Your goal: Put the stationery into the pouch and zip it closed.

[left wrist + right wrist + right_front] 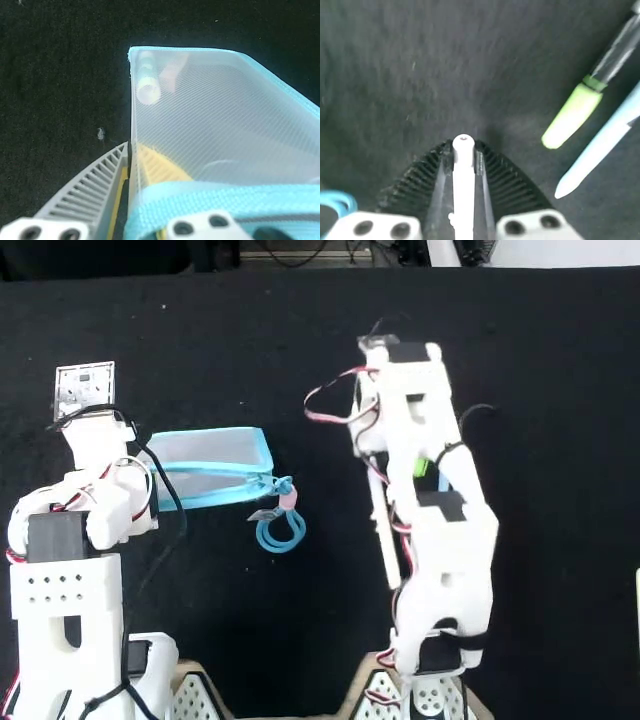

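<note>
The translucent mesh pouch (210, 468) with teal trim lies on the black table at the left. Its blue zipper loop (280, 530) trails toward the middle. My left gripper (132, 150) is shut on the pouch's (215, 125) teal edge, one finger (95, 185) outside the mesh. A pale green-and-white item (146, 82) and a pink one (172, 75) show through the mesh. My right gripper (463, 147) is shut on a white pen (463, 185), which lies along the arm (383, 540). A green highlighter (572, 115) and a light blue pen (600, 147) lie on the table beside it.
The right arm (430, 510) stretches over the middle of the black table (560, 390) and covers most of the highlighter (422, 466). A small white square part (84, 385) sits at the back left above the left arm. Cables hang from both arms.
</note>
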Robot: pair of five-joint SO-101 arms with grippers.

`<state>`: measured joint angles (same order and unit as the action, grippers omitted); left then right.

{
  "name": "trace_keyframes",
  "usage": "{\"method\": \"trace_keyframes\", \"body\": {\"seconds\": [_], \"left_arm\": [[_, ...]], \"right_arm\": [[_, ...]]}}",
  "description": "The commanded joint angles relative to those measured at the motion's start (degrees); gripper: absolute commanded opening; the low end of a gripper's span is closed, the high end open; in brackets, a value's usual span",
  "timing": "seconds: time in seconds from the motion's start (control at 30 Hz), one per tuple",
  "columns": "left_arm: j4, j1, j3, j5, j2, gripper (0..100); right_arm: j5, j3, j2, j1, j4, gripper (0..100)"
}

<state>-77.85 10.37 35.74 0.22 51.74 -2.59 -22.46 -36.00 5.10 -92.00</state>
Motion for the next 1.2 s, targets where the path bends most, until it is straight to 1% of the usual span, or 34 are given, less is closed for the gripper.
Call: {"method": "trace_keyframes", "body": {"seconds": [0.0, 0.1, 0.17, 0.23, 0.3, 0.4, 0.47, 0.67, 0.83, 1.03, 1.13, 1.17], "left_arm": [[0.44, 0.66, -0.22, 0.62, 0.00, 3], [0.44, 0.66, -0.22, 0.62, 0.00, 3], [0.44, 0.66, -0.22, 0.62, 0.00, 3], [0.44, 0.66, -0.31, 0.62, 0.00, 3], [0.44, 0.66, -0.31, 0.62, 0.00, 3], [0.44, 0.66, -0.31, 0.62, 0.00, 3], [0.44, 0.66, -0.31, 0.62, 0.00, 3], [0.44, 0.66, -0.31, 0.62, 0.00, 3], [0.44, 0.66, -0.31, 0.62, 0.00, 3], [0.44, 0.66, -0.31, 0.62, 0.00, 3], [0.44, 0.66, -0.31, 0.62, 0.00, 3], [0.44, 0.66, -0.31, 0.62, 0.00, 3]], "right_arm": [[-4.13, 20.18, 14.37, 2.46, 11.43, 1.1], [-5.63, 34.68, 23.43, 2.46, 21.19, 1.1], [-7.30, 42.15, 28.53, 2.29, 25.58, 1.2], [-9.14, 47.60, 32.40, 2.29, 27.69, 1.8], [-10.64, 49.80, 34.33, 2.37, 27.52, 4.6], [-11.43, 49.98, 33.89, 2.46, 25.76, 12.6], [-11.25, 49.71, 33.01, 2.55, 25.76, 15.5], [-10.99, 45.14, 28.44, 2.55, 25.23, 11.4], [-10.99, 41.89, 23.69, 2.64, 22.51, 11.3], [-10.99, 40.04, 18.15, 2.55, 22.95, 10.3], [-10.99, 39.69, 19.30, 2.64, 22.51, 0.4], [-10.99, 39.96, 21.05, 2.64, 21.98, 2.2]]}}
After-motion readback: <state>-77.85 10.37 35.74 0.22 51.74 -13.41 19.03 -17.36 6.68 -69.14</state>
